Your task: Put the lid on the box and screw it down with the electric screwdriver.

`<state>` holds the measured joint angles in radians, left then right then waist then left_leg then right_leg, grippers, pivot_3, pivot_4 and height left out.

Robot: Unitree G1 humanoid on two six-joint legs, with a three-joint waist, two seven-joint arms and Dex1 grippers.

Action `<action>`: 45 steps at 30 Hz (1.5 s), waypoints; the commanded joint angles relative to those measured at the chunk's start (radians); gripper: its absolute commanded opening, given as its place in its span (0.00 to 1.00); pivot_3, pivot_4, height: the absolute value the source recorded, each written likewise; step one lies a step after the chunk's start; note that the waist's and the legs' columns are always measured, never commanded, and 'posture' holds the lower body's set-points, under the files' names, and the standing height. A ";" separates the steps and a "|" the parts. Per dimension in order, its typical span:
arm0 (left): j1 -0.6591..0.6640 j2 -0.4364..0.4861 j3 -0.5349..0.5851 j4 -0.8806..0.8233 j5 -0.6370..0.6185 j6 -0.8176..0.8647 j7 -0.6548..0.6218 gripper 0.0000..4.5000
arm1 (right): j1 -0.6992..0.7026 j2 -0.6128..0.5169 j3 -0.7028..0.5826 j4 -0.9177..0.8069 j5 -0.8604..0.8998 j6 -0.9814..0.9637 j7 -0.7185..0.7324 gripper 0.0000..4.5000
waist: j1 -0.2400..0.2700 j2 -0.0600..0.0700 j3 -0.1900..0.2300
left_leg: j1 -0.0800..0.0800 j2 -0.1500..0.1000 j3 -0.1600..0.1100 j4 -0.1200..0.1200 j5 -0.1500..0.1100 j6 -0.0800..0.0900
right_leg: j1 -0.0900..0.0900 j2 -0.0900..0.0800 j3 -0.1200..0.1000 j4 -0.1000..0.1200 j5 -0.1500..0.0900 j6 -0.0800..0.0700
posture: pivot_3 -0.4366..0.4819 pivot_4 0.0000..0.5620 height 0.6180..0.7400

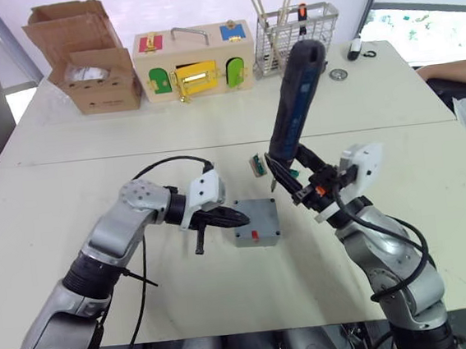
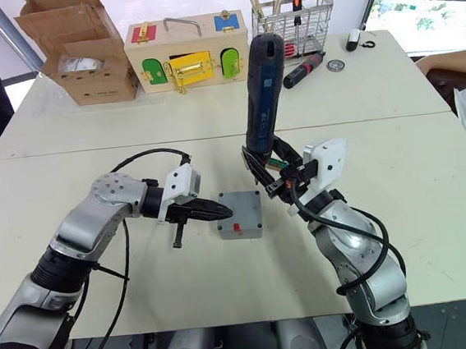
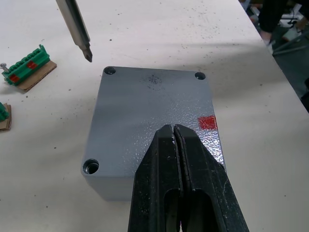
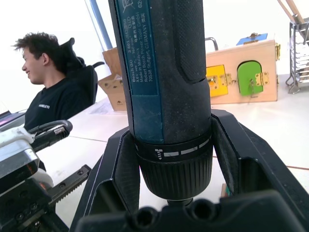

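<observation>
- Lid (image 3: 154, 121) sits on the box (image 1: 258, 236), mid-table, red mark on the near side; corner screw holes are open, and I cannot tell whether screws are in.
- Left gripper (image 3: 175, 140) has its fingers pressed together, tips resting flat on the lid's top, seemingly pinning it down.
- Right gripper (image 4: 171, 159) is clamped around the electric screwdriver (image 1: 295, 107), held near upright, its bit hovering just above a far corner hole.
- Handling, as a judgement: the box looks rigid, small and light, likely to skid or twist under driving torque, so pressing from above suits it.
- The screwdriver seems top-heavy; a low grip near the collar steadies the bit.
</observation>
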<state>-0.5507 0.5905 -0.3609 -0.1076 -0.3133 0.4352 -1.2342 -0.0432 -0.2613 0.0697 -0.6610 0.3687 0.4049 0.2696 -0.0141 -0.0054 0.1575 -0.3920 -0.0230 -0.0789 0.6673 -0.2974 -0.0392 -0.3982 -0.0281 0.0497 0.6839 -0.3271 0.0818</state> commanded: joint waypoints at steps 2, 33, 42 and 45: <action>0.010 0.003 -0.022 -0.011 0.027 0.023 0.007 0.00 | 0.007 0.001 -0.015 -0.065 0.011 -0.030 0.011 0.42 | 0.000 0.000 0.000 | 0.000 0.000 0.000 0.000 0.000 0.000 | 0.000 0.000 0.000 0.000 0.000 0.000 | 0.48 0.27 1.00; 0.016 -0.003 -0.031 -0.005 0.042 0.018 0.013 0.00 | -0.003 -0.006 -0.028 -0.114 0.042 0.027 0.005 0.42 | 0.000 0.000 0.000 | 0.000 0.000 0.000 0.000 0.000 0.000 | 0.000 0.000 0.000 0.000 0.000 0.000 | 0.48 0.27 1.00; 0.021 0.000 -0.027 -0.006 0.040 0.020 0.015 0.00 | 0.018 -0.001 -0.020 -0.094 0.029 0.009 0.012 0.42 | 0.000 0.000 0.000 | 0.000 0.000 0.000 0.000 0.000 0.000 | 0.000 0.000 0.000 0.000 0.000 0.000 | 0.48 0.27 1.00; 0.020 0.000 -0.027 -0.004 0.042 0.018 0.016 0.00 | 0.019 0.003 -0.015 -0.085 0.022 0.003 0.015 0.42 | 0.000 0.000 0.000 | 0.000 0.000 0.000 0.000 0.000 0.000 | 0.000 0.000 0.000 0.000 0.000 0.000 | 0.48 0.27 1.00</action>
<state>-0.5470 0.5825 -0.3659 -0.1250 -0.3009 0.4439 -1.2185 -0.0154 -0.2662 0.0539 -0.7013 0.3861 0.4508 0.2797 -0.0143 -0.0054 0.1575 -0.3918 -0.0230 -0.0793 0.6672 -0.2974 -0.0392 -0.3978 -0.0281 0.0496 0.6838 -0.3271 0.0818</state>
